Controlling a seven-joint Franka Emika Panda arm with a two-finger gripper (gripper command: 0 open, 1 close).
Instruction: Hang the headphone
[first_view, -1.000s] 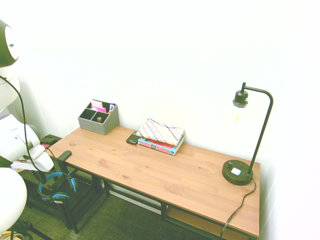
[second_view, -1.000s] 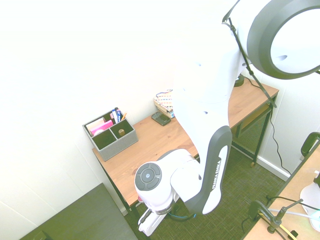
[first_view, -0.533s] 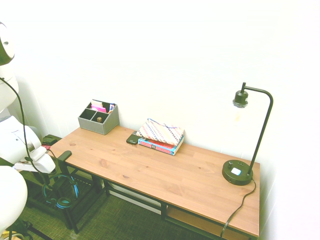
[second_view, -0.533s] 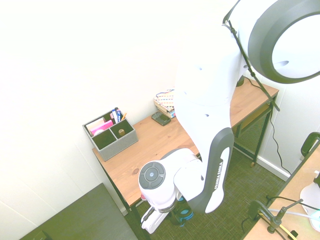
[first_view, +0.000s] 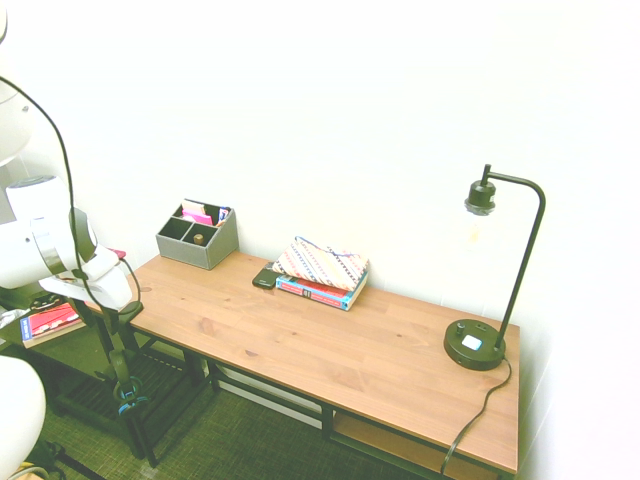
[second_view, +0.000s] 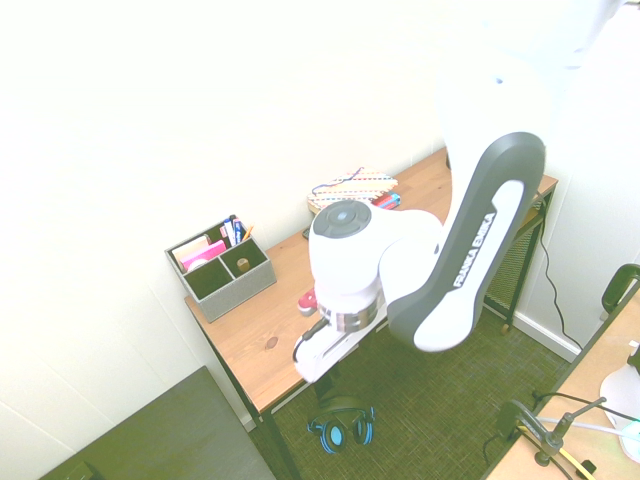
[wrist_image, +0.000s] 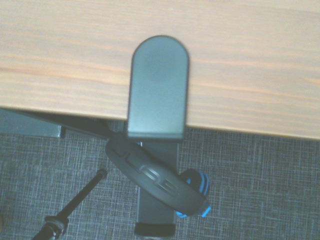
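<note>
The headphone (first_view: 125, 390) hangs below the left end of the wooden desk (first_view: 330, 340), free of my gripper. In the wrist view its black headband (wrist_image: 155, 180), with a blue part at one end, sits under a dark grey hook (wrist_image: 157, 85) clamped on the desk edge. The second exterior view shows its blue-rimmed cups (second_view: 341, 428) low beside the desk leg. My gripper (first_view: 112, 295) is above the hook at the desk's end, open and holding nothing; from the other side the gripper (second_view: 310, 365) is just over the desk corner.
A grey organizer (first_view: 197, 235) stands at the desk's back left. Stacked books (first_view: 322, 270) and a dark phone (first_view: 265, 278) lie mid-desk, and a black lamp (first_view: 478, 345) stands at the right end. A black rack (first_view: 150, 400) is under the desk.
My gripper has risen from about the height of the desk's end to well above its edge and let go of the headphone. The headphone now hangs from the hook by itself.
</note>
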